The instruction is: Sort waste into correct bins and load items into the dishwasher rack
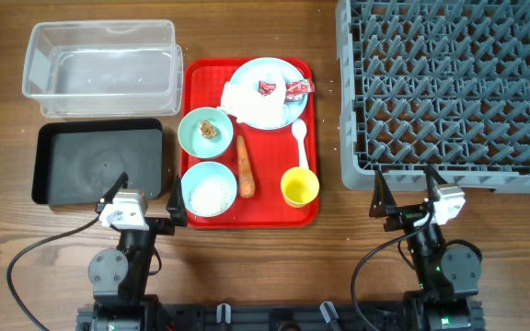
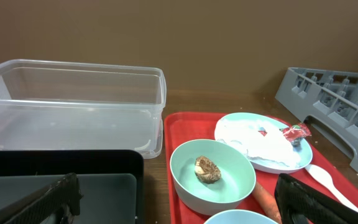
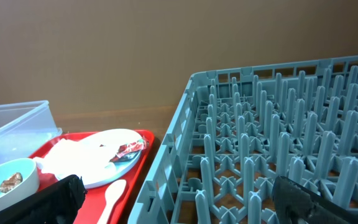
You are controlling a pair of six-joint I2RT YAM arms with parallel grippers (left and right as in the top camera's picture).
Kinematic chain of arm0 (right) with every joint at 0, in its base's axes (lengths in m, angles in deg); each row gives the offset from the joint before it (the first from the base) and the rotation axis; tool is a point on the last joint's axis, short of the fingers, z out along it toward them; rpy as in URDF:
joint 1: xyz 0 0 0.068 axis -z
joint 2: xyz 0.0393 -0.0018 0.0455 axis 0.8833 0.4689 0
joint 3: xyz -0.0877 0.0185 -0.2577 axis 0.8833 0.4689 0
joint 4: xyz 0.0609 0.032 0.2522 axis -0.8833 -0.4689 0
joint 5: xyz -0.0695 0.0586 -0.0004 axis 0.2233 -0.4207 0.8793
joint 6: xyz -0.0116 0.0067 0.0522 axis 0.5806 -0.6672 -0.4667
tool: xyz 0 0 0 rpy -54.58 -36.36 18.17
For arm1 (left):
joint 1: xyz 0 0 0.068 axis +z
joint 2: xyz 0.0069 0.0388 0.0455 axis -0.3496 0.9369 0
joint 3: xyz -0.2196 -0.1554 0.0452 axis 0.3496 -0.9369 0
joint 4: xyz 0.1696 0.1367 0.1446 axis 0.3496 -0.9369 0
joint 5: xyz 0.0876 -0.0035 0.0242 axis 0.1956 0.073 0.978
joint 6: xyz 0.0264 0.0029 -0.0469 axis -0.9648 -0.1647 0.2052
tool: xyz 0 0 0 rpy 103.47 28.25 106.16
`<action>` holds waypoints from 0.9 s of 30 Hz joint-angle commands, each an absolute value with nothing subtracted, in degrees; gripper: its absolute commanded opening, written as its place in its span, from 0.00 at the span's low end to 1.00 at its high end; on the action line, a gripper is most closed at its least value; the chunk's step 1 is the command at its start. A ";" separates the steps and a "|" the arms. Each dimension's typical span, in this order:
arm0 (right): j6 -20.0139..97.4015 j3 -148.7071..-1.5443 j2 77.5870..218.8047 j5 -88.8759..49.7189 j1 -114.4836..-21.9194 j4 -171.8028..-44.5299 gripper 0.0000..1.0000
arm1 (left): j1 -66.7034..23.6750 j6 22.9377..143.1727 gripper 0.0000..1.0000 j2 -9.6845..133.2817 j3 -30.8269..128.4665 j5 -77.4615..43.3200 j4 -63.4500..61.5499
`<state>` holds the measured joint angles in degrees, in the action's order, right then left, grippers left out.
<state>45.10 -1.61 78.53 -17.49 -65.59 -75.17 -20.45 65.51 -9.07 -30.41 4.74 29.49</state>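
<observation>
On the red serving tray sit a pale blue plate with a crumpled white napkin and red wrappers, a bowl holding a brown scrap, a bowl of white rice, an orange carrot, a white spoon and a yellow cup. The clear tub and black tray lie left, the grey rack right. My left gripper is open near the black tray. My right gripper is open at the rack's front edge.
The table is brown wood. In the left wrist view the scrap bowl and plate lie ahead, the clear tub to the left. The right wrist view shows the rack's pegs and the spoon.
</observation>
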 commanded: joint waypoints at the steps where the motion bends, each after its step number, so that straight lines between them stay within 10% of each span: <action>1: 44.70 -1.54 78.07 -17.99 -65.79 -74.98 1.00 | -20.34 65.45 1.00 -9.68 -30.74 5.27 29.27; 27: 44.70 -1.54 78.07 -18.02 -65.79 -74.10 1.00 | -20.34 65.45 1.00 -9.68 -30.74 5.27 29.31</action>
<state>45.10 -1.61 78.53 -17.49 -65.59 -74.47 -20.45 65.51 -9.07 -30.41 4.74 29.49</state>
